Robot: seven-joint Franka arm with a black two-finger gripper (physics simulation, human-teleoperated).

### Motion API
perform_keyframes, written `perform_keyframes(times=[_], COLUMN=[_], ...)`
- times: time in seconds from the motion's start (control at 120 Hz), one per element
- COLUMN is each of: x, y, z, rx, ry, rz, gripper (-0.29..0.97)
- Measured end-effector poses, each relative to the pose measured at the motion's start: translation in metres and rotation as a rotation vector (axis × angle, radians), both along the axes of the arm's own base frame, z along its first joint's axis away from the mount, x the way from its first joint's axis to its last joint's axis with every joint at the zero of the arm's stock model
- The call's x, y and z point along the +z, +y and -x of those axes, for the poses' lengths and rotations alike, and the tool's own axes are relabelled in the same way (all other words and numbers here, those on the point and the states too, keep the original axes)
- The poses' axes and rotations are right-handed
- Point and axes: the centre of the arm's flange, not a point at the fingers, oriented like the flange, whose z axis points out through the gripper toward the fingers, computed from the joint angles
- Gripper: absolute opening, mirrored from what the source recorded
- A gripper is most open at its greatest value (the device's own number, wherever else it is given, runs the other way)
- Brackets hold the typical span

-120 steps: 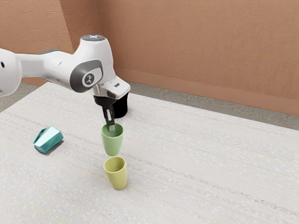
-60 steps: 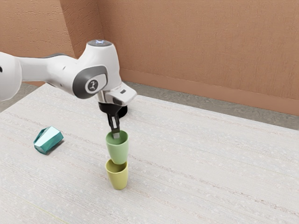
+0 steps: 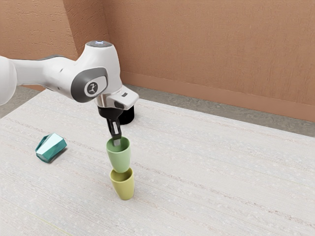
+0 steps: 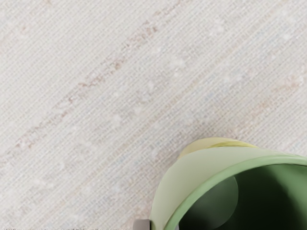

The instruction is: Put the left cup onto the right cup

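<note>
Gripper [image 3: 116,139] clamping green cup [image 3: 119,156] rim | base nested in yellow cup [image 3: 122,184] | on table [image 3: 221,162]

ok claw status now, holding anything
claw: closed on the green cup at its rim, the cup's base in the yellow cup

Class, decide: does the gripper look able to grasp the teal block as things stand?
Probably not: the gripper looks shut on the green cup. Once it lets go, the way across the table to the teal block looks free.
</note>
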Motion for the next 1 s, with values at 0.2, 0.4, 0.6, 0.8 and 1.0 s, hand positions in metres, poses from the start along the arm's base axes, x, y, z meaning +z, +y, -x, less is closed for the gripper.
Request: perform_keyframes(times=[0.2, 0.4, 0.6, 0.8, 1.0], x=[-0.001, -0.005, -0.021, -0.031, -0.034], y=[-0.003, -0.013, -0.035, -0.036, -0.016], z=[0.002, 0.003, 0.004, 0.015, 0.016], rx=[0.013, 0.014, -0.011, -0.006, 0.043], ry=[0.008, 0.017, 0.042, 0.067, 0.09], rz=[-0.002, -0.004, -0.006, -0.014, -0.019], gripper=[-0.11, -0.11, -0.11, -0.11, -0.11])
